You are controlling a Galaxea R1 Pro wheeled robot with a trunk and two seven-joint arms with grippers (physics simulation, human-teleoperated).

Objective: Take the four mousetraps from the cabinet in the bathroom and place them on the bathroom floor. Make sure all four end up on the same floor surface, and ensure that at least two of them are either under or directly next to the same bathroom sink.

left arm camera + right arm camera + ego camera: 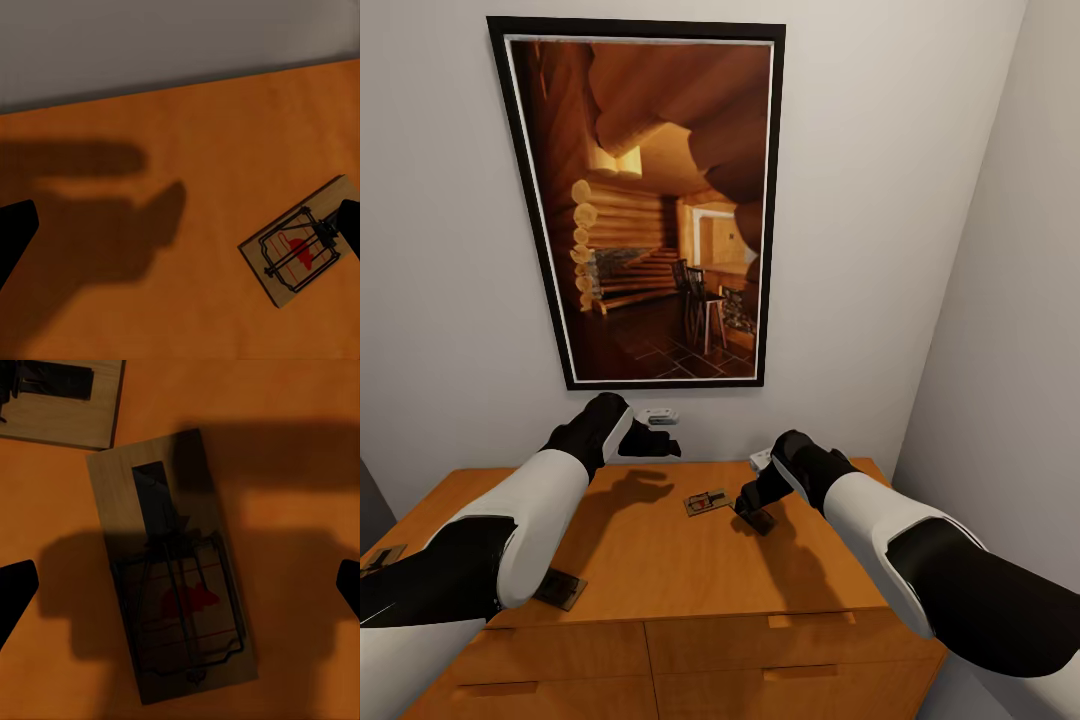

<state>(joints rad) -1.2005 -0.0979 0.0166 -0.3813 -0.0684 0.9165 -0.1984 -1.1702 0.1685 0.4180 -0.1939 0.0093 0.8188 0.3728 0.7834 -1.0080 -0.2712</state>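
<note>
- Head view, nearest: one mousetrap lies flat at the front left of the cabinet worktop, beside the left forearm.
- Mid-worktop: right gripper, fingers spread wide and empty, hovers over a second mousetrap; a third lies just beside it.
- Farther back: left gripper, fingers likewise spread and empty, below the picture.

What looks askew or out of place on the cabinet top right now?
Nothing damaged. The mousetraps lie flat but scattered at odd angles: one mid-top, one under the right gripper, one by the front edge, one far left.
</note>
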